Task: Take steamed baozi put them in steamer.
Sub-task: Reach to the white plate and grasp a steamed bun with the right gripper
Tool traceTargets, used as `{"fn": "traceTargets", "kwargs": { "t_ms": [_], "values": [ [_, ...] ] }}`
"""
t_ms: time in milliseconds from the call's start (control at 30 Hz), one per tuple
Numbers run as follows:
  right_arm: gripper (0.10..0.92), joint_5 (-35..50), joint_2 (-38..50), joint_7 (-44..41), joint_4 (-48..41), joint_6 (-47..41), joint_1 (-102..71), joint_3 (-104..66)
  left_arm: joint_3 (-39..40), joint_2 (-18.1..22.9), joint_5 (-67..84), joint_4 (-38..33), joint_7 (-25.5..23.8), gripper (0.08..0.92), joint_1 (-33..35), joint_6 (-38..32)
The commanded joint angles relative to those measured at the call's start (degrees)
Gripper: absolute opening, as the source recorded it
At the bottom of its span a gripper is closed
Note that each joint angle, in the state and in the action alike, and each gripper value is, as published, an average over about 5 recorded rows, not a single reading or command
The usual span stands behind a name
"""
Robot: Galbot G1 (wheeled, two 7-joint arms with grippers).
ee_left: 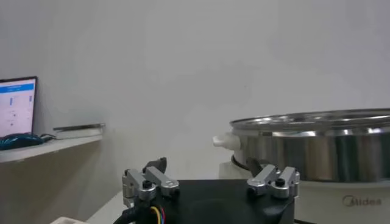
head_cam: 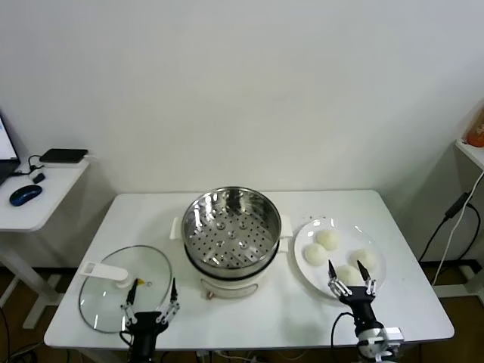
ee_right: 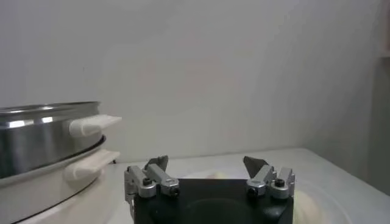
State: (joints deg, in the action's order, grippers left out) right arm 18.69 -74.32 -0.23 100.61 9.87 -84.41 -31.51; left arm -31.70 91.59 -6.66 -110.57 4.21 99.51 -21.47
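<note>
Both grippers' jaws wide open, empty: right gripper (head_cam: 352, 277) above baozi (head_cam: 349, 274), left gripper (head_cam: 151, 295) over lid (head_cam: 106, 299).

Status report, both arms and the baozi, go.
Right tool open, above near edge of plate. Left tool open, idle over glass lid. Four baozi on plate; steamer empty, nothing blocking.

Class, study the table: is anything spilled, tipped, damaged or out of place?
Nothing stands out. Four baozi sit on the plate, the steamer stands upright and empty, and the glass lid lies flat beside it. Left gripper and right gripper are open.
</note>
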Motion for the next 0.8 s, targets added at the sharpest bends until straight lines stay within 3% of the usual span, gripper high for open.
{"fn": "traceTargets", "kwargs": {
  "t_ms": [33, 433, 633, 800],
  "values": [
    [0.823, -1.12, 1.38, 3.25, -0.06, -6.94, 4.6, -0.16, 0.09, -0.1, -0.12, 0.36, -0.04, 0.823, -0.22, 0.03],
    [0.823, 1.15, 12.94, 5.49, -4.47, -27.12, 22.63, 6.26, 0.05, -0.23, 0.09, 0.16, 0.01, 0.823, -0.26, -0.55],
    [0.823, -4.46, 25.39, -9.79, -4.85, -40.5, 31.55, 14.41, 0.16, -0.38, -0.05, -0.02, -0.04, 0.823, -0.39, -0.65],
    [0.823, -9.5, 35.8, -23.33, -6.05, -43.87, 40.93, 24.5, 0.26, -0.56, -0.33, -0.04, -0.06, 0.823, -0.25, -0.95]
  ]
}}
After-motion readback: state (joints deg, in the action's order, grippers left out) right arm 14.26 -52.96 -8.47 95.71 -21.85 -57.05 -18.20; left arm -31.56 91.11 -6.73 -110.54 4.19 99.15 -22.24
